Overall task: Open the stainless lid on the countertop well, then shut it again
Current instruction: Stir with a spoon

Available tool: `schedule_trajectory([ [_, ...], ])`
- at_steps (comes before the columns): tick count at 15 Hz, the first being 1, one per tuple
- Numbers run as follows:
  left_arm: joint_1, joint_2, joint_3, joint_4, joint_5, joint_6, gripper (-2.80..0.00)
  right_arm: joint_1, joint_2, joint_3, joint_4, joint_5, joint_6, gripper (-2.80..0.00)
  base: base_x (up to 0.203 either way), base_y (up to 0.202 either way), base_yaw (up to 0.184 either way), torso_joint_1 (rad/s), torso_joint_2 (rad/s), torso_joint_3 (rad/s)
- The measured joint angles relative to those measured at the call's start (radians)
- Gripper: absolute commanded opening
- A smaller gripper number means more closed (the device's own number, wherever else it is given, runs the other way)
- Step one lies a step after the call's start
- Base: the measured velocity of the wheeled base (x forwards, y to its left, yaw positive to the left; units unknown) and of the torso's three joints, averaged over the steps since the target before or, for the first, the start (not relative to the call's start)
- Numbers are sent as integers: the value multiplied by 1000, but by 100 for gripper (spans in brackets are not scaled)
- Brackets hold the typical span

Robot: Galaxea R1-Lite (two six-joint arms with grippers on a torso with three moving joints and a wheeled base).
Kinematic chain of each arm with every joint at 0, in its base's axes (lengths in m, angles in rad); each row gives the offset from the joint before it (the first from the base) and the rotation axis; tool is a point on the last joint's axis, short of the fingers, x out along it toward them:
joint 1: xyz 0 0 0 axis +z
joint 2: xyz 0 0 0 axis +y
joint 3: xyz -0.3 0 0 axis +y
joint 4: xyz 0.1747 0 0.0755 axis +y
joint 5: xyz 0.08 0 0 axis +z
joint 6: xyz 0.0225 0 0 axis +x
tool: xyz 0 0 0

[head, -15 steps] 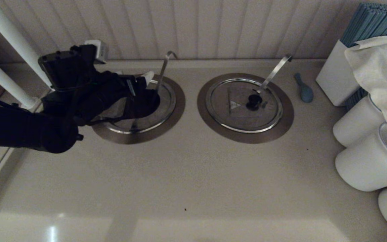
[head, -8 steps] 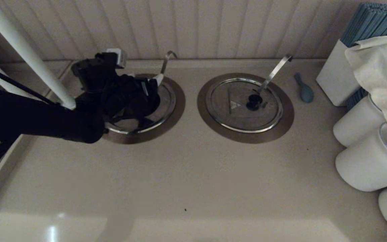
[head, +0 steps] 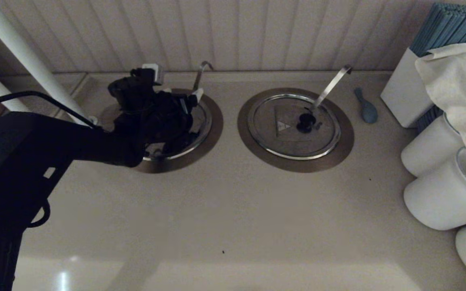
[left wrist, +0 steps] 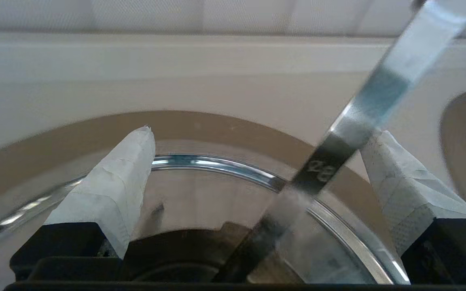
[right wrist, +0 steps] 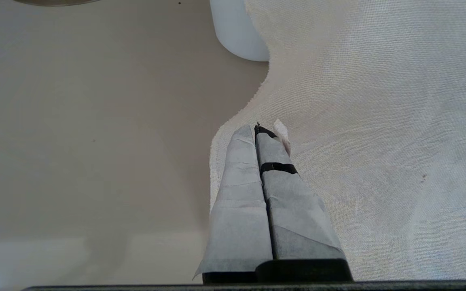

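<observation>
The stainless lid (head: 201,121) lies flat in the countertop well (head: 215,131) at the left, mostly hidden under my left arm. The thin hooked ladle handle (head: 198,80) rises from its far side. My left gripper (head: 181,94) hovers low over the lid and is open. In the left wrist view the lid (left wrist: 200,198) and its shiny rim (left wrist: 217,165) lie between the taped fingers (left wrist: 115,190). The black knob (left wrist: 176,252) sits low between them. The ladle handle (left wrist: 362,109) slants across close to the other finger. My right gripper (right wrist: 263,129) is shut and empty above a white cloth (right wrist: 378,121).
The twin lid (head: 285,141) with its wide strip handle (head: 332,87) sits in the well to the right. A blue spoon-like object (head: 365,107) lies beyond it. A white box (head: 405,93), white cylinders (head: 439,194) and draped cloth (head: 459,81) crowd the right side. A white pole (head: 26,60) stands at left.
My left arm has swung in from the left, and its gripper has shifted slightly right toward the ladle handle. The lid has stayed flat in the well.
</observation>
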Motion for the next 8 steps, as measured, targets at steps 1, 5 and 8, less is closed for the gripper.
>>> schedule_trajectory([
  [1, 0, 21, -24, 0, 0, -5, 0, 0, 0, 0, 0, 0, 0, -280, 0, 0, 0, 0, 0, 0],
  [5, 0, 65, -74, 0, 6, -34, 0, 0, 0, 0, 0, 0, 0, -280, 0, 0, 0, 0, 0, 0],
  [8, 0, 73, -83, -1, 9, -56, 0, 0, 0, 0, 0, 1, 0, -280, 0, 0, 0, 0, 0, 0],
])
